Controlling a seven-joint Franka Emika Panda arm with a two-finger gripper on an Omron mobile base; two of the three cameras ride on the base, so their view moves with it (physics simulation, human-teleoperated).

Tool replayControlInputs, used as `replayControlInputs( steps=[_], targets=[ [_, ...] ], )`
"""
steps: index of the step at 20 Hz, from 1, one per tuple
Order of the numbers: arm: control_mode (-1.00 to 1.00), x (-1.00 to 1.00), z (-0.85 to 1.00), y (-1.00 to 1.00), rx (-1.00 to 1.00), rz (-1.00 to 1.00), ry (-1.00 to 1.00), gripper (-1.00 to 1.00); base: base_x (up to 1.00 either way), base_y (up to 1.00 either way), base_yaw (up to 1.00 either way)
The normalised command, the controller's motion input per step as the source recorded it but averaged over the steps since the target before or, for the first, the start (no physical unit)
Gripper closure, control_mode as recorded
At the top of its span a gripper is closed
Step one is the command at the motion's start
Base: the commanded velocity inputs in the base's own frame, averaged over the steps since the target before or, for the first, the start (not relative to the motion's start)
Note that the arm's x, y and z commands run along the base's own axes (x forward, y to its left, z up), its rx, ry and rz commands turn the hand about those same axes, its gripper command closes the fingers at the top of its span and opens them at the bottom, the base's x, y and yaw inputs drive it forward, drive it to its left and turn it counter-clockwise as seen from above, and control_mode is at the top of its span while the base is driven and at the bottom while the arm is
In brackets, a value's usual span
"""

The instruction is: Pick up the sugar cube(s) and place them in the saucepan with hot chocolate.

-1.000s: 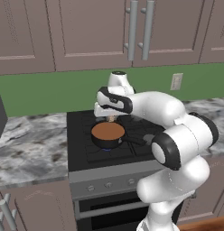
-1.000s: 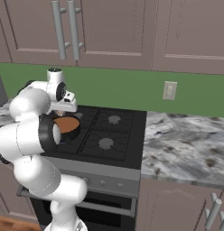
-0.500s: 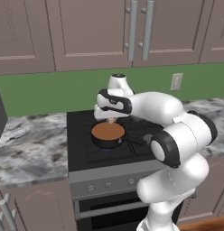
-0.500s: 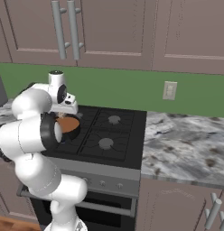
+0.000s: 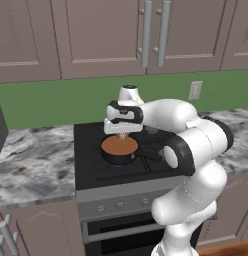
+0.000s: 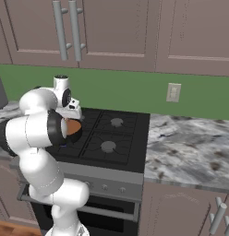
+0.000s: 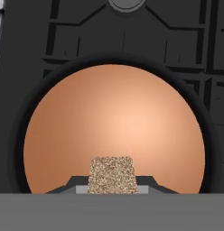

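Observation:
The saucepan [image 5: 119,146] is small, round and black, and stands on the stove's front left burner with flat orange-brown hot chocolate in it. My gripper [image 5: 123,134] hangs just above it, pointing down. In the hand view the sugar cube [image 7: 112,175], pale and speckled tan, sits between the two dark fingertips [image 7: 70,184], with the liquid of the saucepan [image 7: 114,122] right beneath it. My gripper [image 7: 112,186] is shut on the cube. From the right base camera the arm covers most of the saucepan [image 6: 73,127].
The pan's straight handle [image 5: 148,156] points toward the stove's front right. The black stove [image 6: 111,138] has more burners to the right. Marble counters [image 5: 31,155] flank it, with cabinets above and an outlet [image 6: 173,92] on the green wall.
The hand has drifted slightly over the pan. It still holds the cube, and the pan has not moved.

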Motion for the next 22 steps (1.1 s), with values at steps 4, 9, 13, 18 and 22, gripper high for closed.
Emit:
replayControlInputs(
  steps=[4,9,13,18,22],
  targets=[
    [-1.0,0.0,-0.04,0.0,0.0,0.0,0.01,1.0,0.0,0.0,0.0],
    [-1.0,0.0,-0.08,0.0,0.0,0.0,0.0,1.0,0.0,0.0,0.0],
    [-1.0,0.0,0.0,0.0,0.0,0.0,0.0,-1.0,0.0,0.0,0.0],
    [-1.0,0.0,0.0,0.0,0.0,0.0,0.0,-1.0,0.0,0.0,0.0],
    [-1.0,0.0,0.0,0.0,0.0,0.0,0.0,-1.0,0.0,0.0,0.0]
  ],
)
